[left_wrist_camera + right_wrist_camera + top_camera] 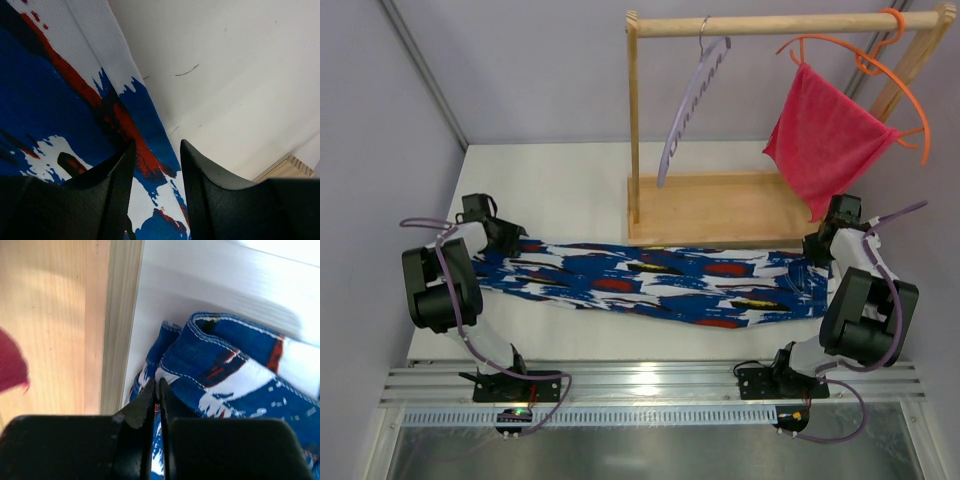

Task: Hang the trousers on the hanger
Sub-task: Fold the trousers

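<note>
The trousers [650, 285] lie stretched across the table [560, 190], just in front of the rack [720, 205] (the hanger [692, 105] hangs from its rail). The left gripper [157, 145] stands spread over one end. The right gripper [159, 382] pinches the hem at the other.

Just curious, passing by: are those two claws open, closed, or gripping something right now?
Left gripper: open, jaws apart over the trousers.
Right gripper: closed, pinching the trousers' hem.
</note>
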`<move>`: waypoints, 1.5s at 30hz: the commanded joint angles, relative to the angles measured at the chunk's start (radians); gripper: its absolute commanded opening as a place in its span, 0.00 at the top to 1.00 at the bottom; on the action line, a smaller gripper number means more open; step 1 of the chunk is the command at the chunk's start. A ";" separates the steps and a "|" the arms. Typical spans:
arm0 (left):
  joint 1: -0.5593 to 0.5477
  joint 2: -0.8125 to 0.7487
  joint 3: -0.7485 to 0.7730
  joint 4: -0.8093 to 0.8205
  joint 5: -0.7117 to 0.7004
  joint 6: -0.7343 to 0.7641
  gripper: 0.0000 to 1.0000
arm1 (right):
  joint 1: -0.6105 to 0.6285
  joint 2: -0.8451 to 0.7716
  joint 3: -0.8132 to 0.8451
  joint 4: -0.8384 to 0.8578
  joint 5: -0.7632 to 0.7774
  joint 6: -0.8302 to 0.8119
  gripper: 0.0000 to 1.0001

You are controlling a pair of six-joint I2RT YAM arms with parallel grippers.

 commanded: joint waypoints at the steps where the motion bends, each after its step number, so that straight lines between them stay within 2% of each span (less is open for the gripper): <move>1: 0.033 0.053 -0.037 -0.164 -0.259 0.094 0.56 | 0.002 0.099 0.002 0.285 0.017 -0.078 0.92; 3: 0.033 0.045 -0.041 -0.161 -0.255 0.085 0.56 | 0.006 0.139 0.037 0.268 -0.012 -0.136 0.85; 4: 0.033 0.047 -0.038 -0.164 -0.253 0.083 0.56 | 0.011 0.147 0.046 0.256 -0.005 -0.151 0.77; 7: 0.033 0.030 -0.020 -0.190 -0.244 0.085 0.55 | 0.011 0.121 0.075 0.215 -0.028 -0.225 0.63; 8: 0.033 0.013 -0.017 -0.193 -0.242 0.083 0.55 | 0.011 0.116 0.118 0.139 -0.028 -0.242 0.56; 10: 0.030 -0.007 -0.002 -0.196 -0.219 0.083 0.54 | 0.012 0.109 0.166 0.031 -0.002 -0.269 0.50; 11: 0.024 -0.016 0.007 -0.215 -0.218 0.082 0.54 | 0.012 0.104 0.200 -0.074 0.027 -0.271 0.47; 16: -0.010 -0.091 0.075 -0.273 -0.245 0.088 0.52 | -0.015 0.066 0.205 -0.355 0.103 -0.159 0.41; 19: -0.019 -0.122 0.104 -0.304 -0.255 0.100 0.51 | -0.043 0.009 0.143 -0.433 0.109 -0.092 0.39; 22: -0.021 -0.140 0.133 -0.310 -0.242 0.131 0.49 | -0.079 -0.100 0.059 -0.427 0.104 -0.073 0.32; 27: -0.024 -0.171 0.172 -0.336 -0.238 0.180 0.48 | -0.109 -0.276 -0.036 -0.445 0.161 -0.047 0.29; 30: -0.025 -0.195 0.173 -0.322 -0.192 0.203 0.48 | -0.116 -0.350 -0.151 -0.370 0.135 -0.059 0.28; 34: -0.027 -0.200 0.156 -0.309 -0.134 0.217 0.48 | -0.119 -0.459 -0.326 -0.156 0.052 -0.101 0.27; 39: -0.027 -0.168 0.109 -0.281 -0.087 0.211 0.48 | -0.119 -0.490 -0.403 -0.019 0.018 -0.128 0.26; 45: -0.027 -0.082 0.100 -0.284 -0.095 0.214 0.48 | -0.119 -0.396 -0.429 0.083 0.018 -0.130 0.26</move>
